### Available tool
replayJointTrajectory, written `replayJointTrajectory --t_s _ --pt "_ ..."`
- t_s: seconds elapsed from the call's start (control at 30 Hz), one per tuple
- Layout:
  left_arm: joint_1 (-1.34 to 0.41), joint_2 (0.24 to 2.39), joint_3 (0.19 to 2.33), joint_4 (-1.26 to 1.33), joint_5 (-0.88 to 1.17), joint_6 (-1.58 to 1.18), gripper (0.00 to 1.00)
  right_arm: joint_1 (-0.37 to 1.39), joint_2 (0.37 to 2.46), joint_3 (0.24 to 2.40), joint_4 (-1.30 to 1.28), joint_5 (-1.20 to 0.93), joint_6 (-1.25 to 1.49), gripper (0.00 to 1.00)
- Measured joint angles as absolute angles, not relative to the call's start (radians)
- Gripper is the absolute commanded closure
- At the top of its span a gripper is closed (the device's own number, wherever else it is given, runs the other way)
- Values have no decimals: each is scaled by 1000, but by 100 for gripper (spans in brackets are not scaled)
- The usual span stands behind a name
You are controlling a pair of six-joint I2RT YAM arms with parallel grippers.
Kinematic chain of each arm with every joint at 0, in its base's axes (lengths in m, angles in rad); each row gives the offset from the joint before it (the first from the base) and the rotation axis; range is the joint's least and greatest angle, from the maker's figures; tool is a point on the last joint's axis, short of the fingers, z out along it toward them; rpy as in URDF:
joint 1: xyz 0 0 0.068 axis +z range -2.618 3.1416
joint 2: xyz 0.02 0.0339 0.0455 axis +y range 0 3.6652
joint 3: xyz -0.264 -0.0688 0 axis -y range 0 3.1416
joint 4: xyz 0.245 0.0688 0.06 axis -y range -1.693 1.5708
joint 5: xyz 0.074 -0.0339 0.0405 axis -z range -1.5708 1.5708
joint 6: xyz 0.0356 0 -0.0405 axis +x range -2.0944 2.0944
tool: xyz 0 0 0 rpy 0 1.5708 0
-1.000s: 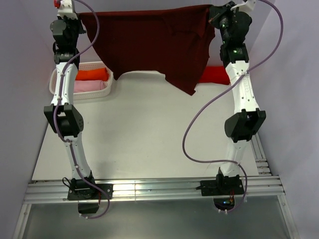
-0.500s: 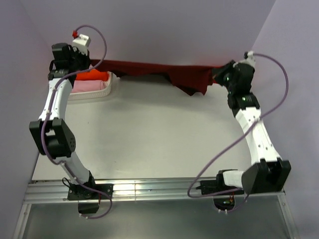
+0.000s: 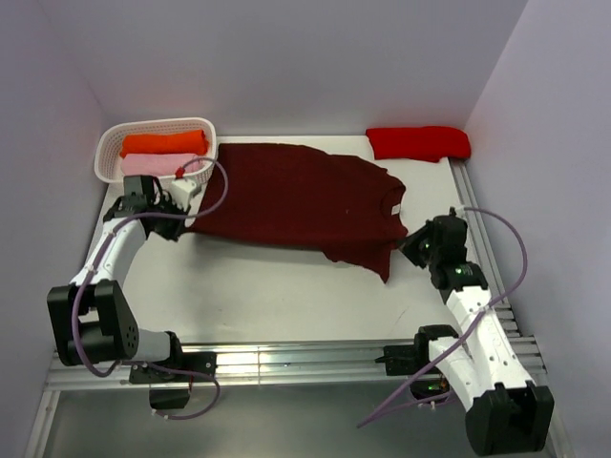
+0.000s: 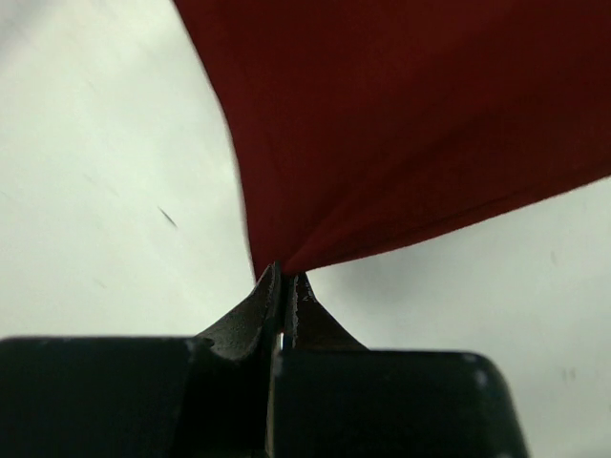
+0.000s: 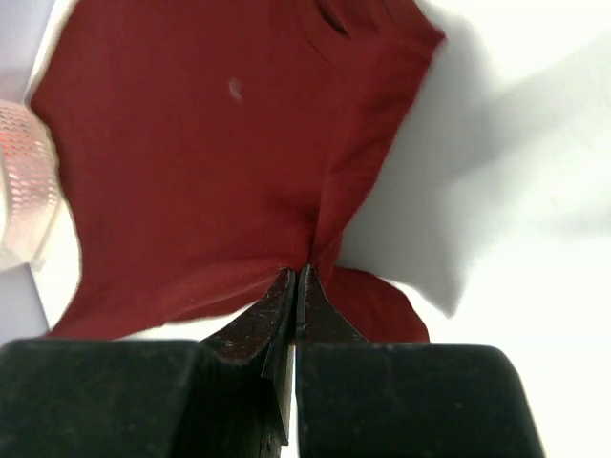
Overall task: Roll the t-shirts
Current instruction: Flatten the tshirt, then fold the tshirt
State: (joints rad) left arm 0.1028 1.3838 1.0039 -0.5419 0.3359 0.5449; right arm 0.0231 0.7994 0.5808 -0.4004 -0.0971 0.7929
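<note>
Table: white and flat; enclosed by lilac walls at the back and on both sides.
Maroon t-shirt: spread flat on the far half of the table, between the two grippers.
Left gripper: closed tight on a corner of the shirt, low over the table.
Right gripper: clamped on the opposite edge.
Basket: white, far left corner; an orange roll and a pink roll are held inside.
Red t-shirt: folded, far right corner.

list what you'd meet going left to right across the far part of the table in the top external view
white basket → maroon t-shirt → folded red cloth
</note>
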Motion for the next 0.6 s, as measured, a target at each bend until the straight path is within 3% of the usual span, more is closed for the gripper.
replayJointTrajectory --t_s 0.27,0.6 --pt "104 1224 796 -613 286 637 100 66 598 383 -505 -96 871 100" --pt "105 1144 678 -702 252 722 100 241 558 335 -615 -21 956 100"
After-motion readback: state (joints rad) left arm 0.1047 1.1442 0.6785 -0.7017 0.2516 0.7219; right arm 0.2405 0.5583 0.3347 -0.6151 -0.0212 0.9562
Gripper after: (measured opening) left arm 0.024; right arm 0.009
